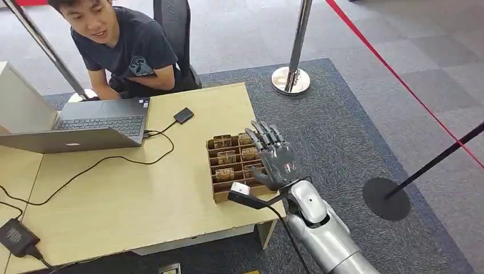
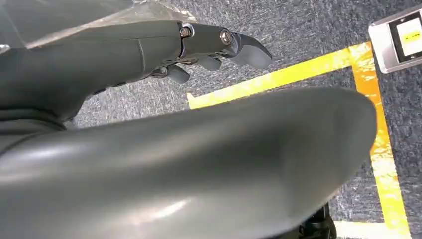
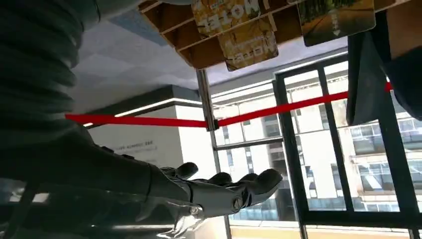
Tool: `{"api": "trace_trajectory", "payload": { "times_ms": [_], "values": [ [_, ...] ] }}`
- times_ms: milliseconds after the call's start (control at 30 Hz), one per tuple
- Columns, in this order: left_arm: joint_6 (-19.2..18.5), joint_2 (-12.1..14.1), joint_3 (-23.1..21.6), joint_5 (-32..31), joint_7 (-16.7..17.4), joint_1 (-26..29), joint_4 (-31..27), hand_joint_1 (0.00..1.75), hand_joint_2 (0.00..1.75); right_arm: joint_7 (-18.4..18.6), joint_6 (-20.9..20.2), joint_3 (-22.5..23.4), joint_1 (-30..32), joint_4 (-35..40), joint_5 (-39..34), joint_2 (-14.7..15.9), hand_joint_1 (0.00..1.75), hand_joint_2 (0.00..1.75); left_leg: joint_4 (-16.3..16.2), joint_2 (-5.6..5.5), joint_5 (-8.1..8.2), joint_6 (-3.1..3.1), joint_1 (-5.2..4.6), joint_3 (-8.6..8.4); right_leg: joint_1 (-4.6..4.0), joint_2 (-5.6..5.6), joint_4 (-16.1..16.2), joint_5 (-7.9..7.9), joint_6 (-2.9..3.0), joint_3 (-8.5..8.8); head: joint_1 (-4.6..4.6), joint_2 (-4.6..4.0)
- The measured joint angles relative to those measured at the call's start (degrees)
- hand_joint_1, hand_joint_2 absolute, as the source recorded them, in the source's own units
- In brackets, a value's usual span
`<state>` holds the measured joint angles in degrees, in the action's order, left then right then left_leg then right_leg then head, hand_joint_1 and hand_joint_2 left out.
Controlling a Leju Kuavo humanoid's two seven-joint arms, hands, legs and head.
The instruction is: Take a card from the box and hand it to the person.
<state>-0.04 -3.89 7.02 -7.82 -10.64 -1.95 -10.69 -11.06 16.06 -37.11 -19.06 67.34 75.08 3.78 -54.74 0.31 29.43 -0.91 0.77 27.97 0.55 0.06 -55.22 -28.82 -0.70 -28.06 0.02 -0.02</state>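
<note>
A wooden box (image 1: 224,182) with several compartments stands near the table's right front corner, with brown "HOTEL" cards (image 1: 226,157) upright in it. My right hand (image 1: 275,158) hovers over the box's right side, fingers stretched out and apart, holding nothing. In the right wrist view the box (image 3: 169,20) and its cards (image 3: 231,15) sit close by the empty outstretched fingers (image 3: 229,191). The person (image 1: 128,45) sits at the table's far side, leaning in. My left hand (image 2: 149,50) hangs over the carpet, fingers loosely extended and empty.
An open laptop (image 1: 97,125) lies at the table's left, with a small black device (image 1: 183,115), cables and a power adapter (image 1: 14,237). A chrome stanchion base (image 1: 290,80) stands beyond the table, a black one (image 1: 386,198) to my right. A red belt stretches across on my right.
</note>
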Motion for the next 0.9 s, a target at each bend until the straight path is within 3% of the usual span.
{"api": "trace_trajectory", "payload": {
  "times_ms": [367,400,433,467,500,533,600,633,667,700,767,800,900],
  "values": [
    [0.0,0.0,0.17,-0.33,-0.02,0.01,0.0,0.0,0.0,1.25,-0.39,-1.0,-0.19,-1.22,-0.59,-0.13,0.03,1.75,0.0,0.0,0.0,0.0,0.0,0.05,0.0,0.0,0.0,0.0,0.0,-0.06,-0.02,0.0],
    [0.0,0.0,0.17,-0.35,-0.02,0.02,0.0,0.0,0.0,1.33,-0.44,-1.03,-0.18,-1.29,-0.59,-0.13,0.1,1.75,0.0,0.0,0.0,0.0,0.0,0.05,0.0,0.0,0.0,0.0,0.0,-0.07,0.0,0.0],
    [0.0,0.0,0.17,-0.35,-0.02,0.02,0.0,0.0,0.0,1.38,-0.44,-1.03,-0.18,-1.29,-0.59,-0.13,0.63,1.75,0.0,0.0,0.0,0.0,0.0,0.06,0.0,0.0,0.0,0.0,0.0,-0.07,-0.02,0.0],
    [0.0,0.0,0.2,-0.35,-0.02,0.02,0.0,0.0,0.0,1.42,-0.44,-1.03,-0.18,-1.29,-0.59,-0.13,0.63,1.75,0.0,0.01,0.0,0.0,0.0,0.06,0.0,0.0,0.0,0.0,0.0,-0.08,-0.02,0.0],
    [0.0,0.0,0.2,-0.35,-0.02,0.02,0.0,0.0,0.0,1.44,-0.44,-1.03,-0.18,-1.29,-0.59,-0.13,0.79,1.75,0.0,0.0,0.0,0.0,0.0,0.06,0.0,0.0,0.0,0.0,0.0,-0.08,-0.02,0.0],
    [0.0,0.0,0.22,-0.37,-0.02,0.03,0.0,0.0,0.0,1.44,-0.44,-1.03,-0.18,-1.29,-0.59,-0.13,0.49,1.75,0.0,0.0,0.0,0.0,0.0,0.07,0.0,0.0,0.0,0.0,0.0,-0.08,-0.02,0.0],
    [0.0,0.02,0.28,-0.39,-0.02,0.04,0.0,0.0,0.0,1.44,-0.44,-1.03,-0.16,-1.29,-0.59,-0.13,0.45,1.75,0.0,0.0,0.0,0.0,0.0,0.07,0.0,0.0,0.0,0.0,0.0,-0.09,0.0,0.0],
    [0.0,0.02,0.35,-0.42,-0.02,0.04,0.0,0.0,0.0,1.44,-0.44,-1.03,-0.14,-1.29,-0.59,-0.13,0.63,1.75,0.0,0.01,0.0,0.0,0.0,0.07,0.0,0.0,0.0,0.0,0.0,-0.1,0.0,0.0],
    [0.0,0.02,0.44,-0.44,-0.02,0.04,0.0,0.0,0.0,1.44,-0.44,-1.03,-0.1,-1.29,-0.57,-0.13,0.52,1.75,0.0,0.01,0.0,0.0,0.0,0.08,0.0,0.0,0.0,0.0,0.0,-0.11,0.0,0.0],
    [0.0,0.02,0.5,-0.5,-0.02,0.04,0.0,0.0,0.0,1.51,-0.44,-1.03,-0.05,-1.24,-0.54,-0.11,0.24,1.75,0.0,0.01,0.0,0.0,0.0,0.08,0.0,0.0,0.0,0.0,0.0,-0.1,0.0,0.0],
    [-0.04,0.02,0.55,-0.55,-0.02,0.04,0.0,0.0,0.0,1.72,-0.46,-1.03,0.06,-1.22,-0.5,-0.11,0.28,1.75,0.0,0.01,0.0,0.0,0.0,0.09,0.0,0.0,0.0,0.0,0.0,-0.11,0.0,0.0],
    [-0.04,0.02,0.55,-0.59,-0.02,0.04,0.0,0.0,0.0,1.79,-0.48,-1.03,0.1,-1.22,-0.48,-0.11,0.45,1.75,0.0,0.01,0.0,0.0,0.0,0.09,0.0,0.0,0.0,0.0,0.0,-0.11,0.0,0.0],
    [-0.07,0.02,0.57,-0.61,-0.02,0.04,0.0,0.0,0.0,1.86,-0.55,-1.03,0.18,-1.2,-0.48,-0.09,0.49,1.75,0.0,0.01,0.0,0.0,0.0,0.09,0.0,0.0,0.0,0.0,0.0,-0.12,-0.02,0.0]
  ]
}}
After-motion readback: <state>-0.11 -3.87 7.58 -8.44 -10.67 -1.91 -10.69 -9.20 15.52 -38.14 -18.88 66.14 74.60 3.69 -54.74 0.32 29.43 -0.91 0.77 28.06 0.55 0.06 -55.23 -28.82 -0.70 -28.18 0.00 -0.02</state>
